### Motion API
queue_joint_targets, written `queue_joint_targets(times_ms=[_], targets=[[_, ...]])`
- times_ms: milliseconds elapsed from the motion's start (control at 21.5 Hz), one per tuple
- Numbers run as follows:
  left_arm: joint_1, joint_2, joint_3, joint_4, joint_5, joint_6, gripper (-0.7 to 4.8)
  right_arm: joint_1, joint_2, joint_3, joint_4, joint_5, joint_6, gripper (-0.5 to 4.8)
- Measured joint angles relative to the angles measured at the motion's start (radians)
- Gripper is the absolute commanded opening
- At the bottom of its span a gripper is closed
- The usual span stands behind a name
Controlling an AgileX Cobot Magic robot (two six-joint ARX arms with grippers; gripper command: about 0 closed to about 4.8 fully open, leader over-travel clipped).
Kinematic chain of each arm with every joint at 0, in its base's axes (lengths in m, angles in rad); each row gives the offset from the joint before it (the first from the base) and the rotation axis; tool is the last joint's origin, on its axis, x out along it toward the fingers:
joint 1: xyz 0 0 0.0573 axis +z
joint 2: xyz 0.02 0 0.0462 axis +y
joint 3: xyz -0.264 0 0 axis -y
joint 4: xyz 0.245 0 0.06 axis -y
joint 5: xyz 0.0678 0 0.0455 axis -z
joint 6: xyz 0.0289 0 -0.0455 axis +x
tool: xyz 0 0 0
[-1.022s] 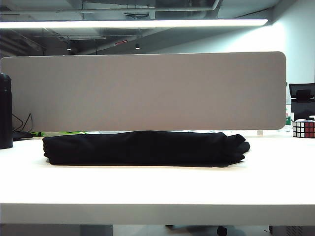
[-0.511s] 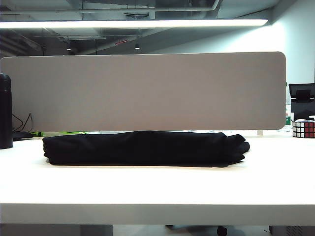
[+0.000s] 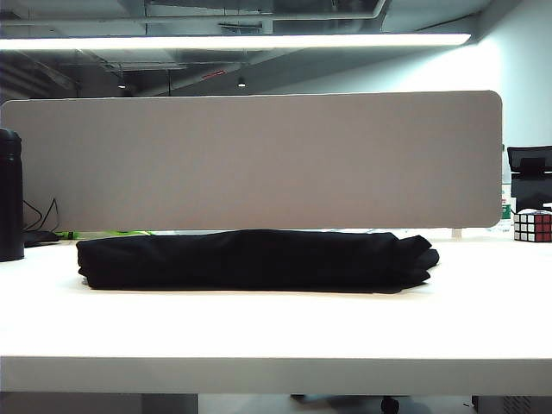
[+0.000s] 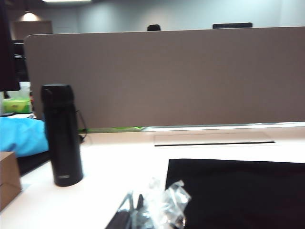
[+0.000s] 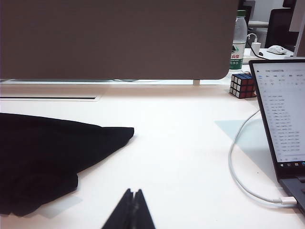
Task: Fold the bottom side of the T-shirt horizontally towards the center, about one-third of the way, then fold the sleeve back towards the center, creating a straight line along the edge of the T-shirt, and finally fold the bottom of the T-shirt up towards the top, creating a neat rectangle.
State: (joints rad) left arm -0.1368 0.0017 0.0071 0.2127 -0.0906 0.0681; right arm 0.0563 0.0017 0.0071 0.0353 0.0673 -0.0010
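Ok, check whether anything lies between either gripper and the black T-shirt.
Crumpled clear plastic does, at the left gripper's fingers. The right gripper, shut, hangs over bare table beside the T-shirt. The left gripper, also shut, sits at the shirt's other end. The black flask, Rubik's cube and laptop stand off to the sides.

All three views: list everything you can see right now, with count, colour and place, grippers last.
T-shirt: one, black, lying as a low wide bundle across the middle of the table.
Table: one, white, under everything.
Partition panel: one, grey-beige, upright along the table's far edge.
Flask: one, black, upright, left of the shirt.
Puzzle cube: one, multicoloured, far right by the panel's end.
Water bottle: one, clear with green label, beyond the cube.
Laptop: one, open, screen lit, right of the shirt.
Cable: one, white, plugged into the laptop.
Cardboard box: one, brown, left edge.
Blue cloth: one, left of the flask.
Left gripper: shut on crumpled clear plastic, near the shirt's left end.
Right gripper: shut, empty, near the shirt's right end.
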Motion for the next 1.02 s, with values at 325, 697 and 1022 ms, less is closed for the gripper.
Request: queue_joint_targets(times_ms=[325, 697, 1022], targets=[[0.000, 0.000, 0.000, -0.065, 0.048, 0.000, -0.05, -0.028, 0.000, 0.000, -0.008, -0.018, 0.019, -0.01], [0.000, 0.000, 0.000, -0.123, 0.049, 0.000, -0.05, -0.028, 0.000, 0.000, -0.077, -0.018, 0.019, -0.01], [0.000, 0.000, 0.000, -0.123, 0.049, 0.000, -0.05, -0.028, 0.000, 0.000, -0.078, -0.018, 0.019, -0.01]])
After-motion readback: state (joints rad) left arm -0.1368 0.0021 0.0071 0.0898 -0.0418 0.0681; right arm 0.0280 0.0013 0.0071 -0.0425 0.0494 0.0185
